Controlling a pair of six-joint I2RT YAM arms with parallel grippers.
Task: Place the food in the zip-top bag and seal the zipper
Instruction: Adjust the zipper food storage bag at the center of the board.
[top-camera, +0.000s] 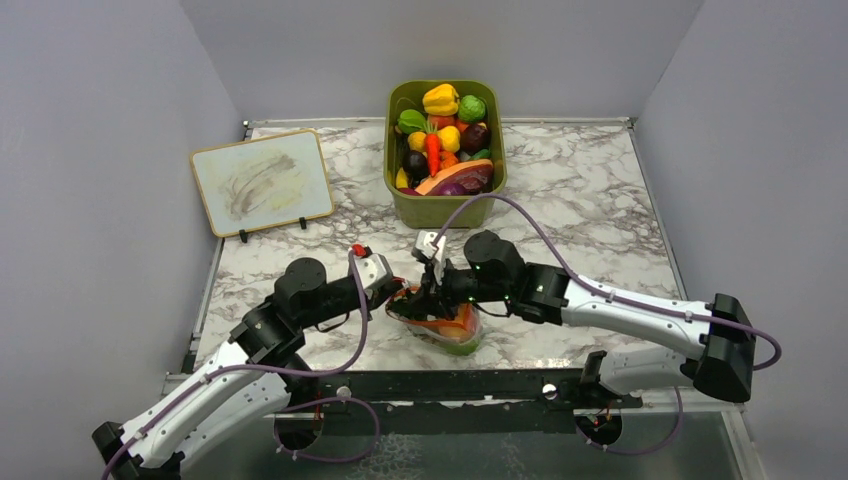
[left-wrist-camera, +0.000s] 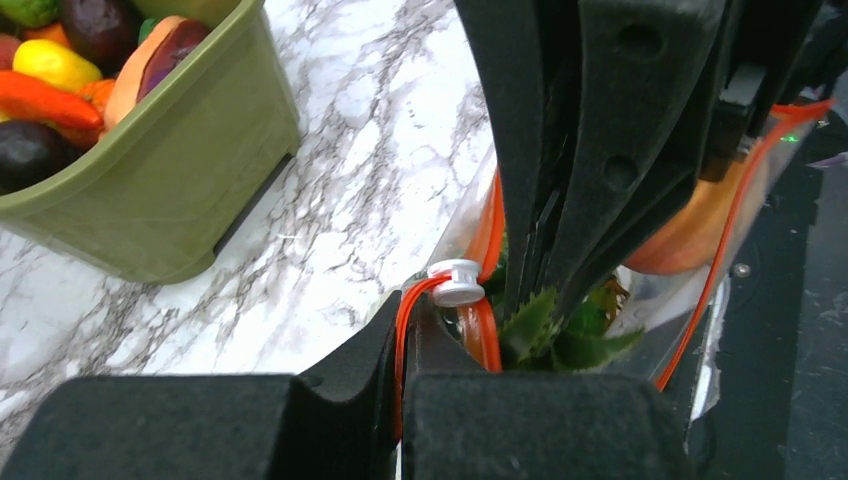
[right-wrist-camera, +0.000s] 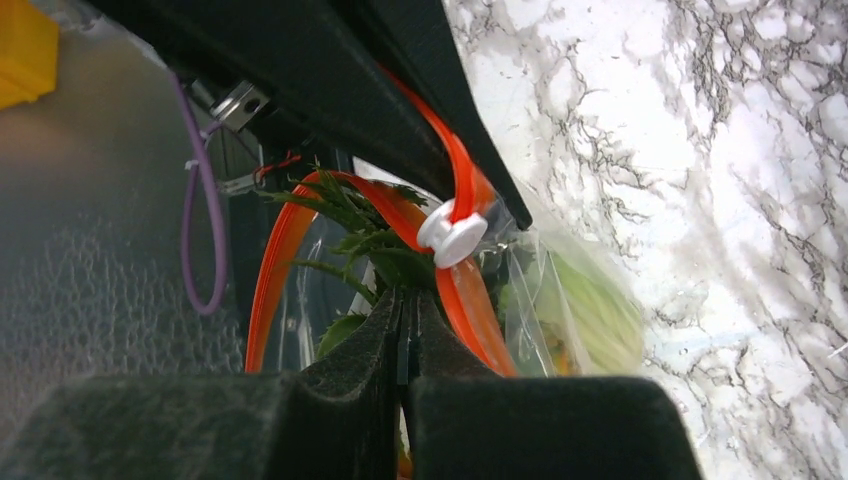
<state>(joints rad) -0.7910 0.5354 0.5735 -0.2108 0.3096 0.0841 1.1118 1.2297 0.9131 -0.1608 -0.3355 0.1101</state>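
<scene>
In the lower middle of the overhead view the left gripper (top-camera: 398, 292) and right gripper (top-camera: 432, 297) meet over the bag (top-camera: 458, 332), blocking it from both sides. The bin (top-camera: 445, 207) stands close behind at upper middle and the whiteboard (top-camera: 262, 180) at upper left. Bare table (top-camera: 600, 200) lies open at right and between whiteboard and bin.

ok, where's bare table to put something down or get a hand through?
Free: tabletop right of the bin, out to the right wall; also the strip between the whiteboard and bin. Crowded: near edge, where left tool and right tool meet at the bag.
</scene>
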